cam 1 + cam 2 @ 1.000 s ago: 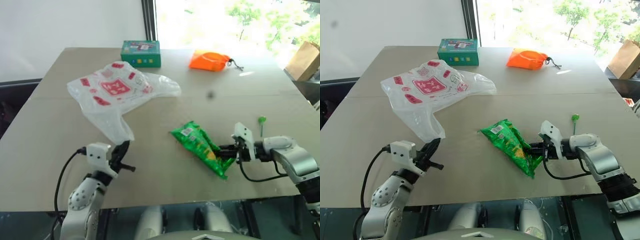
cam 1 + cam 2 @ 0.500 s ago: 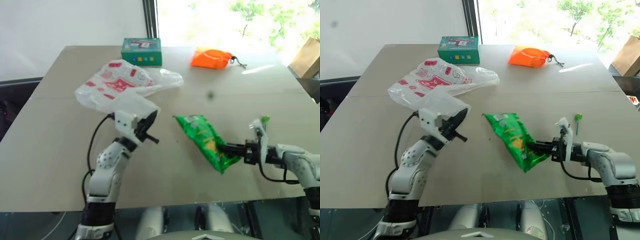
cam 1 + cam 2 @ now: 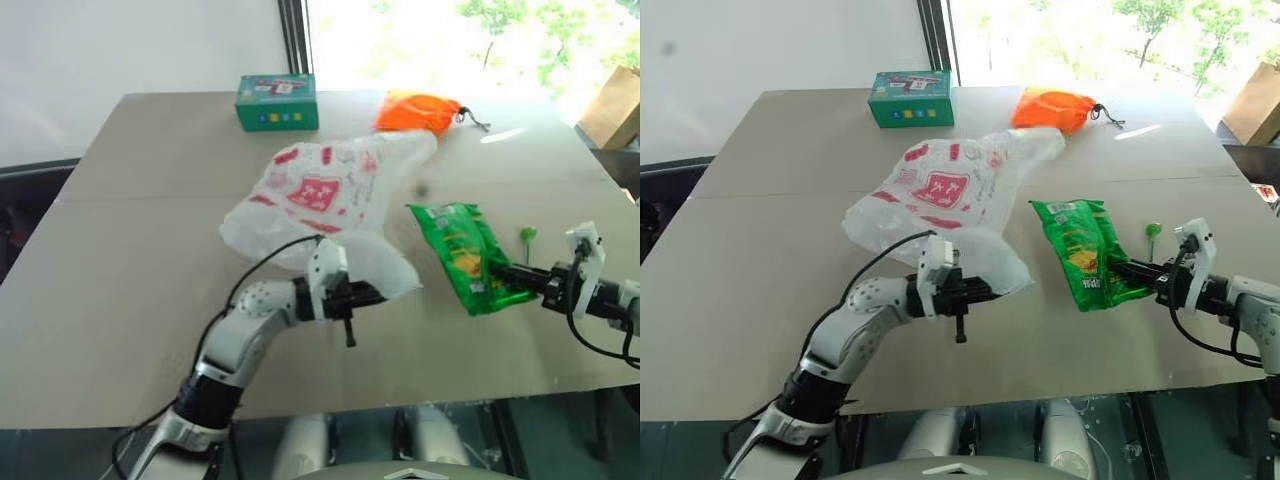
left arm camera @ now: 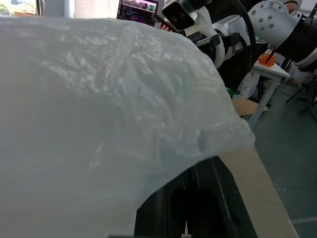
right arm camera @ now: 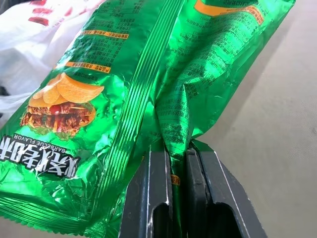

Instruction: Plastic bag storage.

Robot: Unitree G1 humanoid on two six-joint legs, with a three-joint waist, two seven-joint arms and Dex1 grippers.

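Two grippers over the desk [image 3: 120, 300]: left gripper [image 3: 372, 294] clamps the plastic bag [image 3: 330, 195], right gripper [image 3: 508, 273] pinches the snack packet [image 3: 460, 250] beside it.

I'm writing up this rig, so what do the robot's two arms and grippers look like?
Both arms are silver-grey rounded segments with black joints. Each carries a white boxy wrist block, a looping black cable and a gripper of two black fingers: left gripper, right gripper.
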